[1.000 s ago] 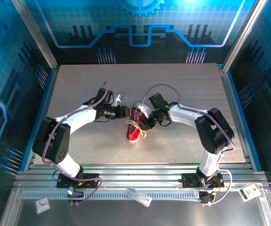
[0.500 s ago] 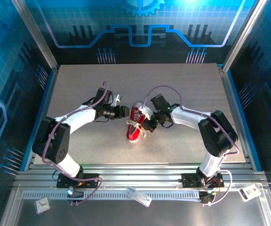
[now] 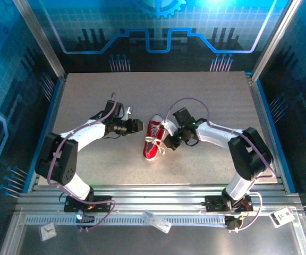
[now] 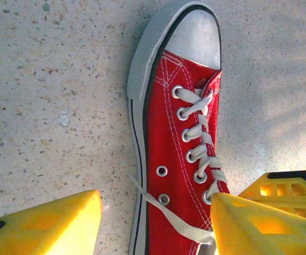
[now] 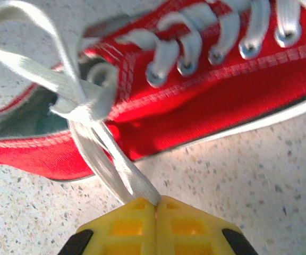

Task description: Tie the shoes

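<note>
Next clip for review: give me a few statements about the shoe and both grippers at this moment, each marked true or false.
1. The right gripper is shut on a white lace. True.
2. The left gripper is clamped on the toe cap. False: its jaws stand apart above the ankle end of the red sneaker, and the toe cap is untouched.
3. The red sneaker stands sole-down on the speckled table. True.
4. Every eyelet carries lace. False: in the left wrist view, two eyelets nearest the ankle opening are empty.
</note>
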### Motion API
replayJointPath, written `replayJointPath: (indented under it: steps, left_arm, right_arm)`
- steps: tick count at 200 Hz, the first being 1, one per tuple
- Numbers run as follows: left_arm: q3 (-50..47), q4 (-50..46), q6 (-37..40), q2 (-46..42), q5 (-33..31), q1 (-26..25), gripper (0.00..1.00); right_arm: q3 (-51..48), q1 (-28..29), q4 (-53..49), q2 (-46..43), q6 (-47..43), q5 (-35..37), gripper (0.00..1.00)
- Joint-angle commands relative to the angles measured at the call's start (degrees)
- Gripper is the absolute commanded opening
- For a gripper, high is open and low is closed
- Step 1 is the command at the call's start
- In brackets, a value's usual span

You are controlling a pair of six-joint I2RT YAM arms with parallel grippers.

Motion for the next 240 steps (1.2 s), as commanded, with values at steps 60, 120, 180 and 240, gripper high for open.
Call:
replayJointPath:
  steps: [60,120,180,240]
  left_arm:
    - [-3.0,5.4,-5.3,0.3,5.2,0.6,0.5]
    - [-4.1,6.4,-2.6,-2.0,6.2,0.5,0.49]
    - [-8.4,11.7,5.3,-7.0,6.9,-3.2,0.54]
    - [-13.8,19.4,16.9,-11.4,4.3,-7.8,0.56]
  right_arm:
    - [2.3,-0.9,-3.5,0.6,5.4,1.4,0.0]
    - [4.0,-0.9,-6.0,3.1,5.9,2.9,0.0]
    - [6.3,-1.0,-7.2,4.8,7.1,2.3,0.03]
    - [2.5,-2.2,-7.2,0.2,9.5,2.8,0.49]
